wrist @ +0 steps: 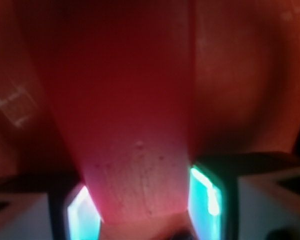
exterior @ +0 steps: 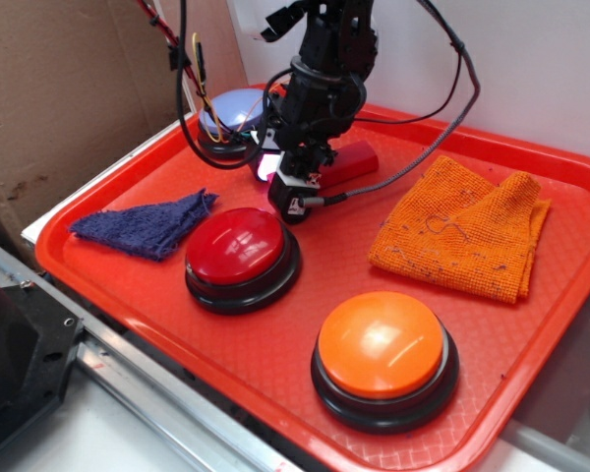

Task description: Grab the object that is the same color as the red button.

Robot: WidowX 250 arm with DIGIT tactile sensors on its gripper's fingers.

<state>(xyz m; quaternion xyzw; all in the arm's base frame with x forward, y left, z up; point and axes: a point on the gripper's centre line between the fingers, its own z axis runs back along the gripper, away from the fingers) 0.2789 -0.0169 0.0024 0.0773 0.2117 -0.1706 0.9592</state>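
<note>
The pincer is down at the back of the red tray, its two fingers standing on either side of the small red block. In the wrist view the block fills the gap between the two pads, whose inner faces glow a pale green-blue, and both pads sit right against the block's long sides, so the pincer appears clamped on it. That view is blurred and very close, so little else can be made out there beyond the red floor of the tray on each side.

From the outside camera, one end of the block shows to the right of the arm, low at the tray; whether it rests on the floor cannot be told. Just in front of the pincer sits the red button, a glossy dome on a black base. An orange button of the same kind stands nearer the front edge, to the right. A pale purple button is behind the arm, partly hidden by it and by the cables. A dark blue rag lies to the left of the red button, close to it, and a folded orange cloth lies on the right side of the tray, well apart from the block.
</note>
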